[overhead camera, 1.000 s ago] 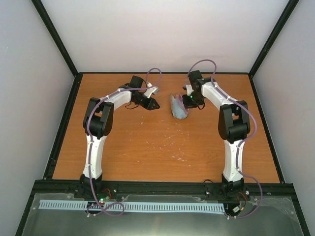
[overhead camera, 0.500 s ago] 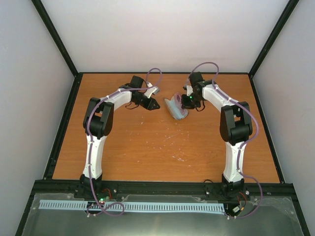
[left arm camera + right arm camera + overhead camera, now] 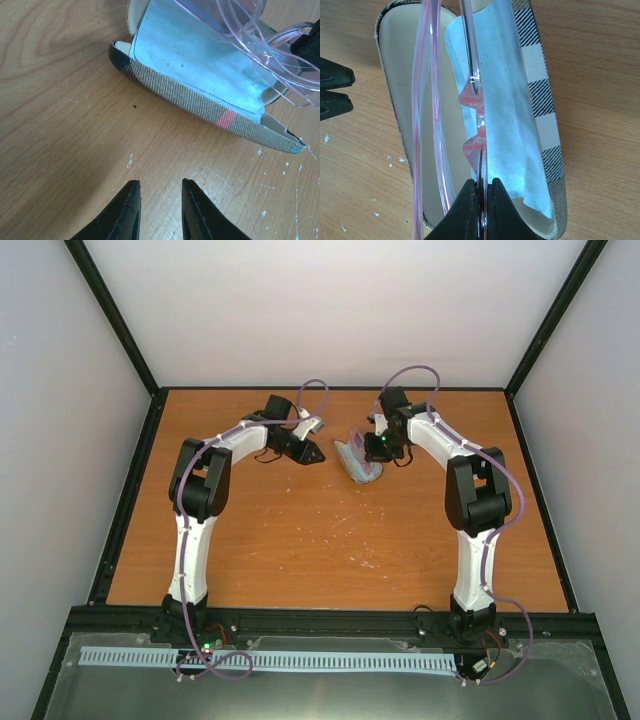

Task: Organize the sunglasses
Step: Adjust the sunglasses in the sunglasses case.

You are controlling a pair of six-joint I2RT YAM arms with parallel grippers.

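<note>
The translucent pink sunglasses point(image 3: 475, 100) hang folded over the open grey-tan case point(image 3: 540, 100), pinched in my right gripper point(image 3: 482, 187), which is shut on the frame. A pale blue cloth point(image 3: 500, 100) lies inside the case. In the top view the case point(image 3: 358, 462) sits at the back middle of the table with my right gripper point(image 3: 377, 448) over it. My left gripper point(image 3: 160, 187) is open and empty, low over the wood just short of the case point(image 3: 200, 102) with its red band. The glasses point(image 3: 260, 45) show above the cloth point(image 3: 195, 55). My left gripper point(image 3: 312, 452) sits left of the case.
The brown wooden table point(image 3: 300, 530) carries white scuff marks in the middle. Black frame rails point(image 3: 130, 490) run along its edges, with grey walls behind and at the sides. My left gripper's fingertips point(image 3: 337, 77) show at the left edge of the right wrist view.
My right gripper has moved slightly left with the sunglasses, keeping them over the case. The left arm has held still.
</note>
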